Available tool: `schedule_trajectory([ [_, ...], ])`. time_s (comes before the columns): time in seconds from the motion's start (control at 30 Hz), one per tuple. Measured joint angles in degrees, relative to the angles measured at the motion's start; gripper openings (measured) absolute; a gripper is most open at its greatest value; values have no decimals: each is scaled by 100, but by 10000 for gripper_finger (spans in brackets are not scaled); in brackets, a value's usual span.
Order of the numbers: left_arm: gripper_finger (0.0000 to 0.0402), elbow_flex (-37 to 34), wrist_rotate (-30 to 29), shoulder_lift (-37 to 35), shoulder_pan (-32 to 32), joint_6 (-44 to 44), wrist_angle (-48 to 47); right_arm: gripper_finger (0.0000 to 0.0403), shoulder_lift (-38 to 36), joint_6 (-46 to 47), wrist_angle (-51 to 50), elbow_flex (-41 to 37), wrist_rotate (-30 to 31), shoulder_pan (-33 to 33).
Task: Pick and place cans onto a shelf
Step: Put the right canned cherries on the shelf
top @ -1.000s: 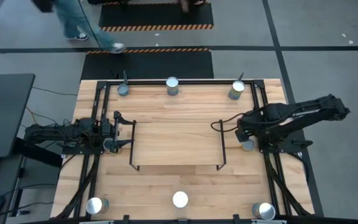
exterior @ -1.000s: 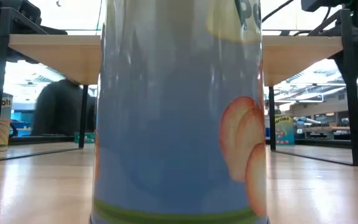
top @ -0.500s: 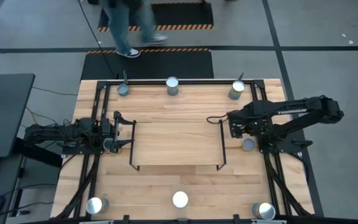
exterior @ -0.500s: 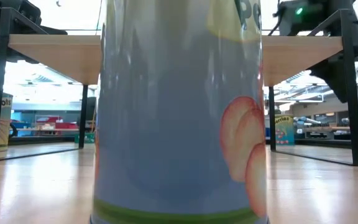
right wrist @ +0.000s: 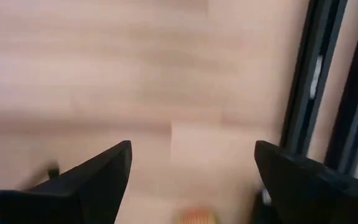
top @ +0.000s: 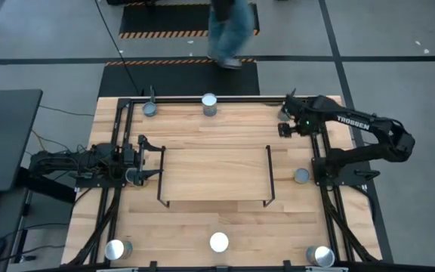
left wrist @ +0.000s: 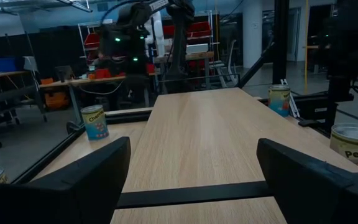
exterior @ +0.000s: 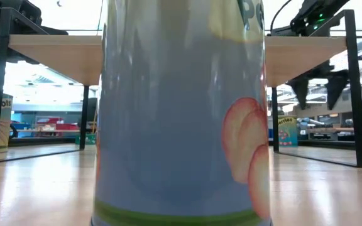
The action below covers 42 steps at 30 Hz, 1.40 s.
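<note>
Several silver cans stand upright on their bases on the table: two at the far edge (top: 150, 109) (top: 209, 103), one at the right edge (top: 301, 175), three along the near edge (top: 218, 242). The near middle can fills the low view (exterior: 181, 113). The shelf (top: 214, 170), a light board on black wire end frames, stands mid-table. My right gripper (top: 287, 119) hangs open, pointing down, over the far right corner, where it mostly hides another can (top: 282, 113). Its fingers (exterior: 301, 91) stand apart in the low view. My left gripper (top: 155, 160) waits open and level at the shelf's left end.
Black rail frames (top: 319, 151) run along the table's left, right and far sides, close beside my right gripper (right wrist: 303, 93). One can (top: 133, 175) stands right by my left gripper. A person walks past beyond the far edge (top: 229, 30).
My right gripper has swung from beside the shelf's right end toward the table's far edge, to above the far right corner, and has turned about its own axis on the way. It stays open and holds nothing. The person beyond the table has walked to the right.
</note>
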Motion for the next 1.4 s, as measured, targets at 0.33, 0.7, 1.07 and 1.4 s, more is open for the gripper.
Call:
schedule_trajectory([
  [0.33,357,0,-2,0,-2,-2,2,347,660,-557,1955,125,1331,-350],
  [0.7,357,-1,-2,0,-2,-2,2,347,790,-707,2340,121,2753,-306],
  [1.07,357,-1,-2,0,-2,0,0,362,750,-24,3010,-299,3554,-260],
  [1.4,357,0,-2,0,-2,-1,0,392,796,63,3759,-680,3395,-437],
])
